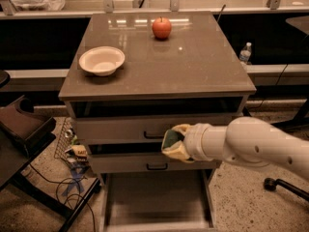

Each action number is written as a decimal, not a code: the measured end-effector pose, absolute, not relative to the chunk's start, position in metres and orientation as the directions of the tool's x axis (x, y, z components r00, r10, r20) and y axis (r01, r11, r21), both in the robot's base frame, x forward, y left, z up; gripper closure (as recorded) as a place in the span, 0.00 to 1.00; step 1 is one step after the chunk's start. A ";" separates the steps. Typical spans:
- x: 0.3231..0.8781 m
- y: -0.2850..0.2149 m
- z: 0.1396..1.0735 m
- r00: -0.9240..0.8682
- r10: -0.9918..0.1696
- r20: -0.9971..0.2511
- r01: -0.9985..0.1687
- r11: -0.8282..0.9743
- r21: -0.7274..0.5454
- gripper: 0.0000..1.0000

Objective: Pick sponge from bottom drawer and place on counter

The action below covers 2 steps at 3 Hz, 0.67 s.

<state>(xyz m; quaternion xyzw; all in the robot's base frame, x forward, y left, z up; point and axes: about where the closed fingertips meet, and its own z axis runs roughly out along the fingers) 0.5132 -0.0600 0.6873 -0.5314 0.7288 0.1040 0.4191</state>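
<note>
The sponge [171, 137] is up in the air, its dark green face showing between the pale yellowish fingers of the gripper [169, 142], which is clamped on it. Held so, it hangs in front of the cabinet at the height of the top drawer [116, 128], close to that drawer's black handle, above the second drawer [130, 163] and well above the floor of the bottom drawer [157, 197]. The bottom drawer is pulled out far towards the camera, and its pale flat floor lies bare. The white arm [256, 144] reaches in from the right edge of the view. Above all this is the glossy grey-brown worktop [193, 66], with a cream bowl [102, 60] near its left edge and a red apple [161, 28] towards the back. A water bottle [245, 53] stands behind the cabinet's right side.
</note>
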 end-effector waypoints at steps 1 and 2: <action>0.534 -0.080 0.766 -0.108 -0.733 -0.672 -0.805 0.461 -0.373 1.00; 0.542 -0.086 0.802 -0.100 -0.772 -0.628 -0.773 0.458 -0.440 1.00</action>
